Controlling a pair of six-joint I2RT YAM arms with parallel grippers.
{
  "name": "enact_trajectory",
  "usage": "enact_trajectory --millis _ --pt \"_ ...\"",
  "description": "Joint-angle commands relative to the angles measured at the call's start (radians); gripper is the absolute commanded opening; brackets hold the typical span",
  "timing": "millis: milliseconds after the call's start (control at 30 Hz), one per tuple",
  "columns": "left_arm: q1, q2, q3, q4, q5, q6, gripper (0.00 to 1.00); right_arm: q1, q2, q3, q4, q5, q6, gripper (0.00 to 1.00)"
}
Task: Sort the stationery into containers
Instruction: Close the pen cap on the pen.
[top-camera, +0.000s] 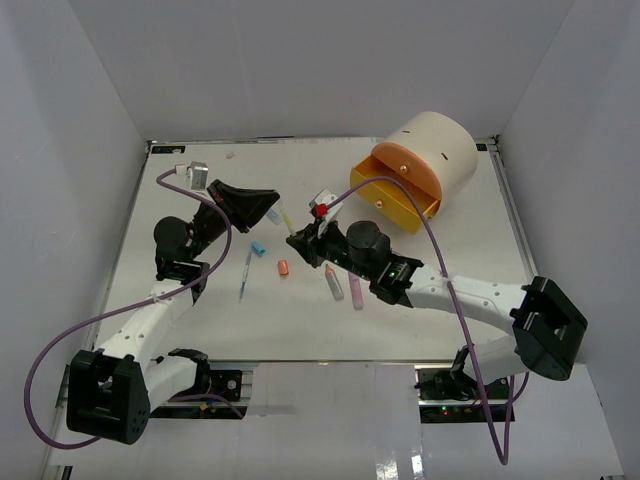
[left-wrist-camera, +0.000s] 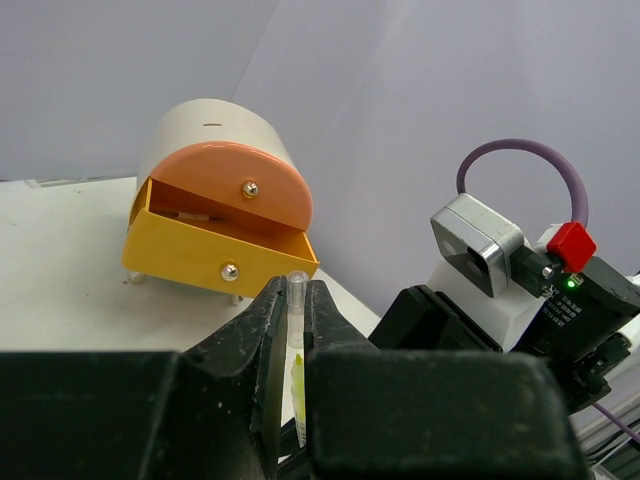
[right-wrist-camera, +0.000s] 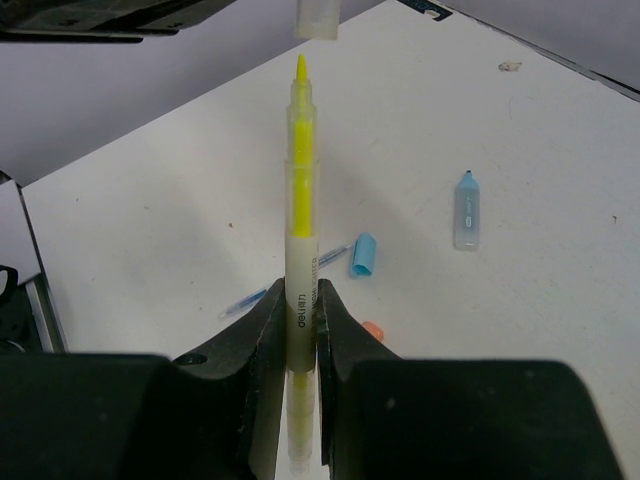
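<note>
The right gripper (right-wrist-camera: 300, 318) is clamped on the yellow pen (right-wrist-camera: 302, 190), whose long axis points to 12 o'clock. The left gripper (left-wrist-camera: 296, 312) pinches the clear cap (right-wrist-camera: 317, 18) just beyond the bare tip, slightly offset toward 1 o'clock.

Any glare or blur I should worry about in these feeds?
Top view: even light, glare only on the white front strip. Left wrist: left tool dark and soft up close, yellow drawer crisp. Right wrist: yellow highlighter sharp, print readable; clear cap at the top edge slightly soft.
</note>
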Motion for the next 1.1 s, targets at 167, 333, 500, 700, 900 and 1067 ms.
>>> enact_trajectory --millis 167,333,500,700,900,1067 --pt "0.002 -0.003 -0.011 0.015 -0.015 0.012 0.00 0.006 -0.052 -0.023 0.037 0.006 0.005 0.08" --pt "0.002 0.000 -0.012 0.020 -0.014 0.012 0.00 0.006 -0.063 -0.036 0.058 0.024 0.005 0.08" --pt "0.002 0.003 -0.015 0.031 -0.008 0.002 0.00 0.006 -0.060 -0.027 0.063 0.032 0.005 0.08" --pt "0.002 0.004 -0.018 0.044 -0.003 -0.007 0.00 0.006 -0.046 -0.005 0.060 0.029 0.000 0.08" --pt "0.002 0.004 -0.021 0.055 0.001 -0.017 0.00 0.006 -0.035 0.006 0.055 0.021 0.000 0.08" --pt "0.002 0.003 -0.023 0.058 -0.003 -0.028 0.00 0.006 -0.029 0.006 0.050 0.012 0.000 0.08"
